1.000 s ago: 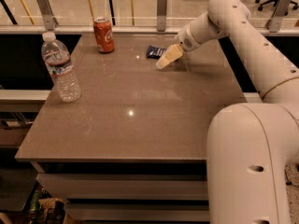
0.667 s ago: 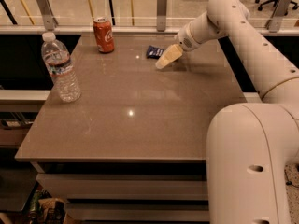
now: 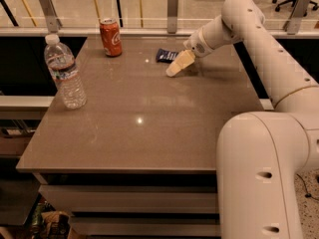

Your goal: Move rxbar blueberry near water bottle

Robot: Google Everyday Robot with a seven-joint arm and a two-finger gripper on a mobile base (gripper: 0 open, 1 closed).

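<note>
The gripper [image 3: 178, 64] hangs low over the table's [image 3: 139, 143] far right, just beside the snack bar [image 3: 166, 56]; whether it is open or closed cannot be told. The water bottle [image 3: 65, 73] stands nearer, at the left edge, well apart. The snack bar lies flat; probably light and slippery, it suits a pinch across its narrow width. Its wrapper is dark blue and shiny.

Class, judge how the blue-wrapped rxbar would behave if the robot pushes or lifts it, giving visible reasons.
The rxbar blueberry lies flat and low, so it will probably slide rather than roll or tip. Its shiny wrapper may slip on the smooth table. It looks small, so likely light. The gripper hangs just beside it.
</note>
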